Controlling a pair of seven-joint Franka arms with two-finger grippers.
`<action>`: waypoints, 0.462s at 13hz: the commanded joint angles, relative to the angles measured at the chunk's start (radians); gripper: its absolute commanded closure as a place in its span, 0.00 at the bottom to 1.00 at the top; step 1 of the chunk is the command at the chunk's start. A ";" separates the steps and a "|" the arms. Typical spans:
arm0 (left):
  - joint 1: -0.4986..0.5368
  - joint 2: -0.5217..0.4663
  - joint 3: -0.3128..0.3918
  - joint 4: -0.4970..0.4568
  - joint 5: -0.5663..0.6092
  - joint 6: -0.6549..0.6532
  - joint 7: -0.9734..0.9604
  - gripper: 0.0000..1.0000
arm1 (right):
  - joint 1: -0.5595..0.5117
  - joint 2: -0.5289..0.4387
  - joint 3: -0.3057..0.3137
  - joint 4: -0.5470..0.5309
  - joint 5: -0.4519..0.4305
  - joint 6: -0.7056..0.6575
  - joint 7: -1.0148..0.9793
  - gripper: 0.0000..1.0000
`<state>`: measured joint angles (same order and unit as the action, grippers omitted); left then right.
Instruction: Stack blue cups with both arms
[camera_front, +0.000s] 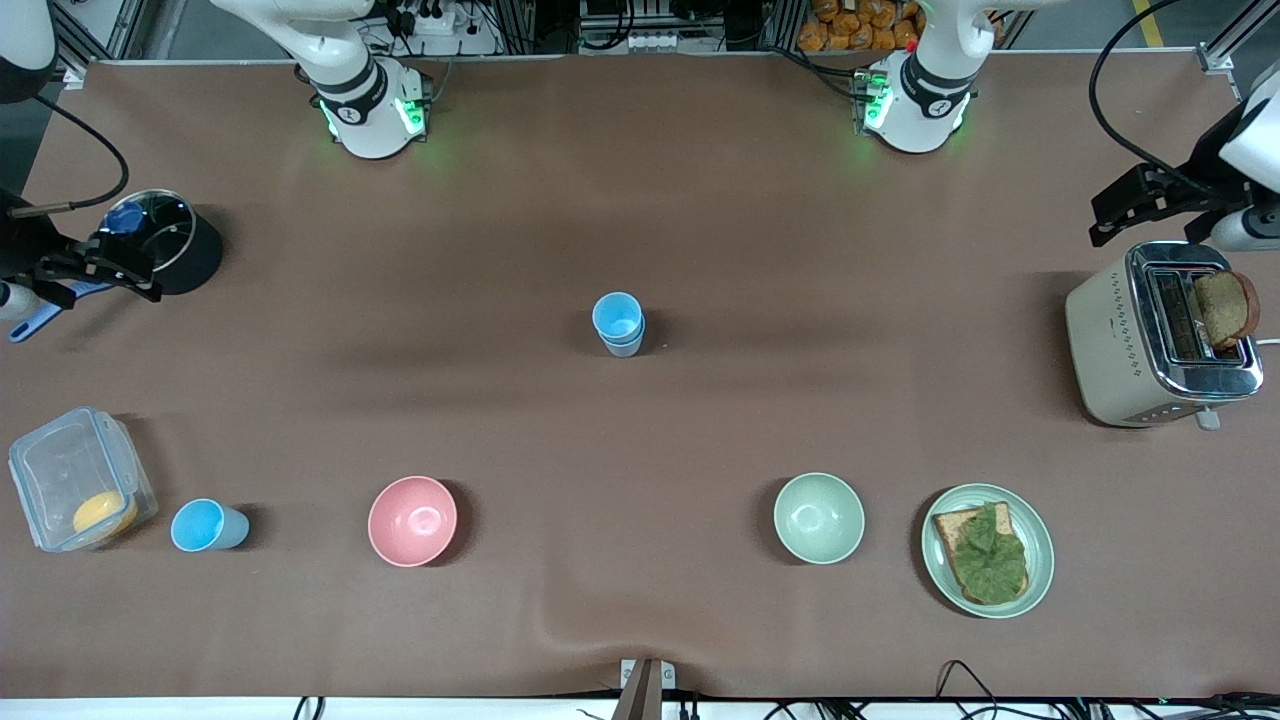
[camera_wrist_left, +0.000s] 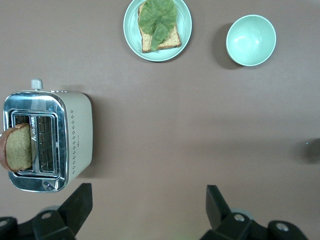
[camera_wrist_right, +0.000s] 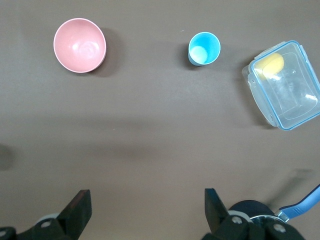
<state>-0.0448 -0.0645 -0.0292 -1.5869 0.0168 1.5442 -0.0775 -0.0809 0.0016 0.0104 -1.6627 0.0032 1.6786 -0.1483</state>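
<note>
Mid-tabletop, two blue cups (camera_front: 619, 323) already sit nested; a third blue cup (camera_front: 207, 526) stands beside the clear container (camera_front: 78, 490), nearer the camera. Left pincer (camera_wrist_left: 149, 207) and right pincer (camera_wrist_right: 147, 210) both hang open, empty. Judgement: right arm should grasp low on the rim, then lift straight.

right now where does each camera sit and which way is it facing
Front view: high across the table, facing the arm bases, looking down on stacked blue cups mid-table; both arms show.
Left wrist view: on the left arm, looking down on toaster, sandwich plate, green bowl; open left gripper shows.
Right wrist view: on the right arm, looking down on pink bowl, single blue cup, clear container; open right gripper shows.
Shared: each wrist view's things also appear in the front view.
</note>
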 joint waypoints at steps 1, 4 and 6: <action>0.003 0.012 -0.005 0.031 -0.001 -0.042 0.024 0.00 | -0.007 -0.009 0.006 0.003 0.003 -0.011 -0.013 0.00; 0.003 0.017 -0.005 0.024 0.000 -0.053 0.038 0.00 | -0.007 -0.009 0.006 0.004 0.003 -0.011 -0.013 0.00; 0.003 0.017 -0.005 0.027 -0.003 -0.059 0.047 0.00 | -0.007 -0.009 0.006 0.003 0.003 -0.011 -0.013 0.00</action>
